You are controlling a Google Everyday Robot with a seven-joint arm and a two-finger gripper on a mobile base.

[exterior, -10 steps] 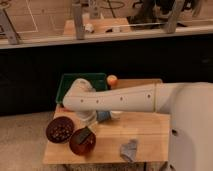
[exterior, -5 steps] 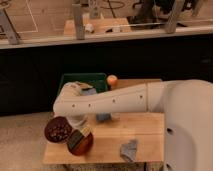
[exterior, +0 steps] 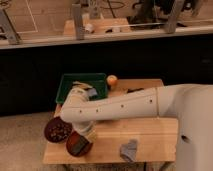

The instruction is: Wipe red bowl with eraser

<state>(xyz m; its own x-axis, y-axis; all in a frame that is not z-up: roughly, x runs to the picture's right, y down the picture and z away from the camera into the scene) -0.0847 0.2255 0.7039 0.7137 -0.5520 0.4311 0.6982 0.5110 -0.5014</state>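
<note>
Now: eraser in the red bowl

Largest is the white arm (exterior: 130, 105), reaching from the right across the wooden counter (exterior: 150, 132) toward its front left corner. A green tray (exterior: 70, 87) sits at the back left, partly hidden behind the arm. Two bowls stand at the front left, close together: a dark bowl (exterior: 57, 130) and, just right of it, the red bowl (exterior: 86, 148). A grey cloth (exterior: 129, 149) lies further right (crumpled, near the front edge). The gripper (exterior: 84, 136) hangs over the red bowl, fingers closed on the eraser (exterior: 75, 144), which sits inside that bowl. An orange cup (exterior: 112, 80) stands beside the tray.
</note>
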